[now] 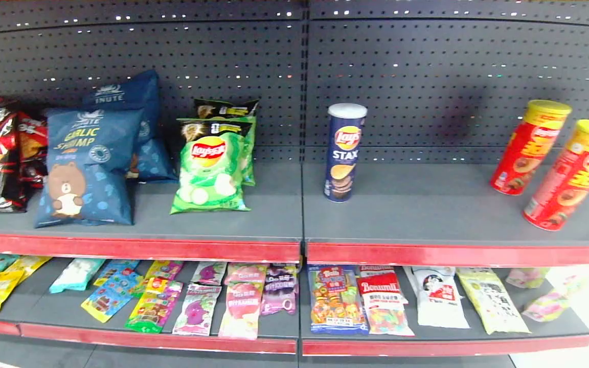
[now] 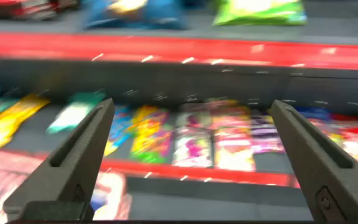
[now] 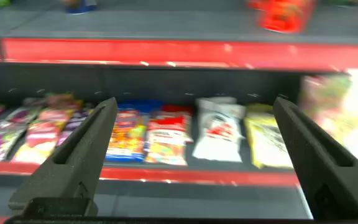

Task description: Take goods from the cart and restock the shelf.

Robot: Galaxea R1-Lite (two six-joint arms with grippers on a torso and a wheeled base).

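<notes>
Your left jaws and right jaws both gape wide and empty before the shelf (image 1: 427, 214); you likely need to fetch goods from the cart next.

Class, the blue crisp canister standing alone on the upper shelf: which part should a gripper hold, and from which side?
Probably the mid-body of the blue crisp canister, from the front, pinching across its round wall. It stands upright with bare upper shelf on both sides and the pegboard behind.

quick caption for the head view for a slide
Snack aisle: upper shelf with chip bags, a blue chip can and red cans; candy packets on the lower shelf.
</notes>
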